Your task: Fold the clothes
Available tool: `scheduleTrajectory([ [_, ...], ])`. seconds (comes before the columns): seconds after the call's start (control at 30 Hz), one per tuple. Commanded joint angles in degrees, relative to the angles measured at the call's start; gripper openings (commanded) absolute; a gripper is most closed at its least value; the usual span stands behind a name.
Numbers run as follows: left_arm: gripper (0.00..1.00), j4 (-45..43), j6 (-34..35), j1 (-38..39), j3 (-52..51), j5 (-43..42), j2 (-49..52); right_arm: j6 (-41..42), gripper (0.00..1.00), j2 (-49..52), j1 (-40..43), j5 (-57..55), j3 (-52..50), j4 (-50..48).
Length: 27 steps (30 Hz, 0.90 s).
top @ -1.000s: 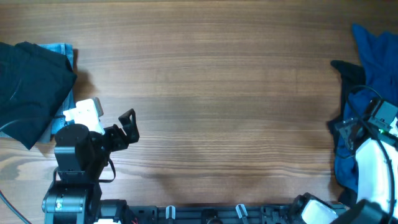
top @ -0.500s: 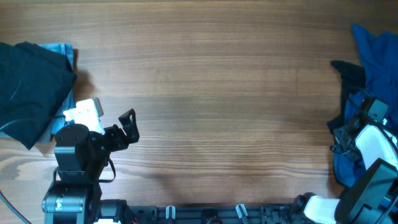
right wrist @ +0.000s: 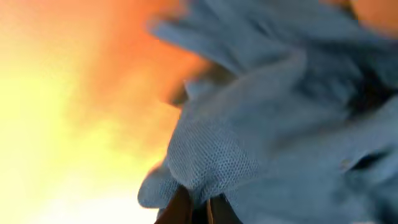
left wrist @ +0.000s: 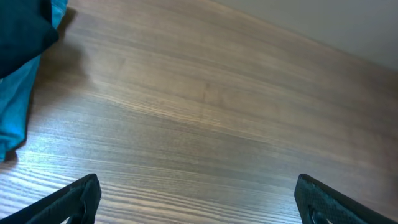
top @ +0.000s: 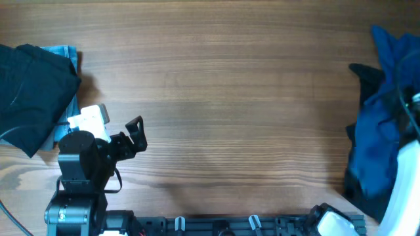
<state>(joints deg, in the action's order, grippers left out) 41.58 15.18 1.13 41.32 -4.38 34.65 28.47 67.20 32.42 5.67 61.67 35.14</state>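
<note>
We found the right gripper (right wrist: pixel 196 210) with its jaws closed tight on a bunched fold of the blue shirt (right wrist: pixel 261 143). The mesh-knit cloth was pinched between the two tips and filled most of the wrist view; what lay behind it was too blurred for us to read. From overhead, that shirt was being lifted off the crumpled heap at the right edge of the tabletop (top: pixel 230 85), right beside the white right arm (top: pixel 405 187), and there the cloth hid the jaws themselves. A black garment (top: pixel 365 73) poked out at the heap's inner edge.

The left gripper (left wrist: pixel 198 186) hung with its jaws spread wide and nothing between them, over plain wood near the front left. Near it, at the left edge, we saw a dark garment (top: pixel 33 92) lying over a light-blue piece (top: pixel 67 52), neither of them touching the jaws. The broad middle of the tabletop separated the two heaps.
</note>
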Motion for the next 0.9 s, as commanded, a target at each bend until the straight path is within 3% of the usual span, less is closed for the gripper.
scheduleTrajectory([
  [0.0, 1.00, 0.1, 0.3, 0.3, 1.1, -0.5, 0.0, -8.4, 0.04, -5.0, -0.2, 18.2, 1.7, -2.5],
  [0.1, 1.00, 0.1, 0.3, 0.3, 1.1, -0.5, 0.0, -12.9, 0.05, -5.4, -1.2, 35.1, 1.7, -4.0],
  [0.13, 1.00, 0.1, 0.3, 0.3, 1.1, -0.5, 0.0, -15.9, 0.06, -5.0, -2.5, 46.2, 1.7, -5.1],
  [0.23, 1.00, 0.1, 0.3, 0.3, 1.1, -0.5, 0.0, -22.3, 0.10, -3.3, -10.6, 68.4, 1.7, -7.0],
  [0.33, 1.00, 0.1, 0.3, 0.3, 1.1, -0.5, 0.0, -25.7, 0.14, -1.7, -20.7, 67.8, 1.6, -6.8],
  [0.43, 1.00, 0.1, 0.3, 0.3, 1.1, -0.5, 0.0, -25.3, 0.20, 1.0, -30.8, 55.7, 1.6, -6.9],
  [0.47, 1.00, 0.3, 0.3, 0.3, 1.1, -0.5, 0.0, -24.6, 0.30, 2.4, -34.3, 47.4, 1.6, -7.1],
  [0.57, 1.00, 0.5, 0.3, 0.3, 1.1, -0.5, 0.0, -19.1, 0.92, 6.2, -39.7, 24.9, 1.6, -7.5],
  [0.6, 1.00, 0.5, 0.3, 0.3, 1.1, -0.5, 0.0, -17.6, 1.00, 7.1, -40.3, 19.6, 1.6, -7.5],
  [0.67, 1.00, 0.5, 0.3, 0.3, 1.1, -0.5, 0.0, -13.0, 1.00, 9.5, -40.7, 6.8, 1.6, -6.5],
  [0.87, 1.00, 0.5, 0.3, 0.3, 1.1, -0.5, 0.0, -10.5, 1.00, 12.0, -40.0, -9.3, 1.6, -1.0],
])
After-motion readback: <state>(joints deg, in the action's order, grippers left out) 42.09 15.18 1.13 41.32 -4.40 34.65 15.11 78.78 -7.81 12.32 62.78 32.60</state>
